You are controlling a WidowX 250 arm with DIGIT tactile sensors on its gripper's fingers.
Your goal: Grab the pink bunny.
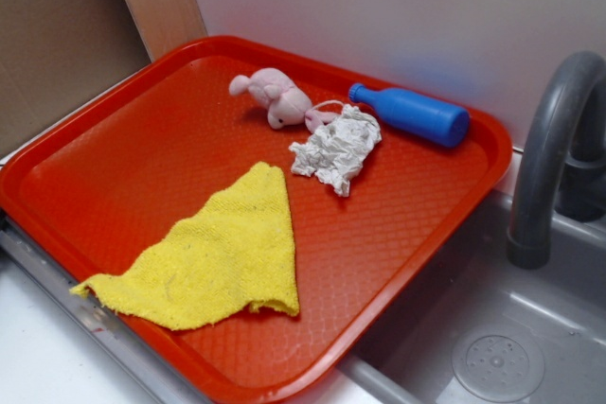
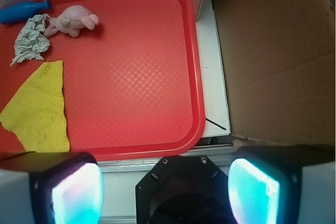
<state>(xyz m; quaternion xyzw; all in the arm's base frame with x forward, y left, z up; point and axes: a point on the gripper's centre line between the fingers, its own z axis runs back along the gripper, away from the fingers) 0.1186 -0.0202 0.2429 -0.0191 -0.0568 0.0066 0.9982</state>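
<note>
Pink bunny [image 2: 71,21] lies at the far left of the red tray [image 2: 157,77] in the wrist view, well apart from the gripper [image 2: 165,192], whose pads [image 2: 76,192] stand wide apart and hold nothing. Bunny: pale pink, fuzzy, on its side, touching the crumpled paper [image 1: 336,149]. Blue bottle [image 1: 412,115] just beyond. Only the exterior view shows the faucet [image 1: 549,158] and sink [image 1: 492,347]; the gripper is absent there.

A red tray [image 1: 114,139] is seen — diamond-textured. Pale pink is shown by the pink bunny [image 1: 275,96]; yellow by the cloth [image 1: 218,253] — blue by the bottle [image 1: 412,115].
</note>
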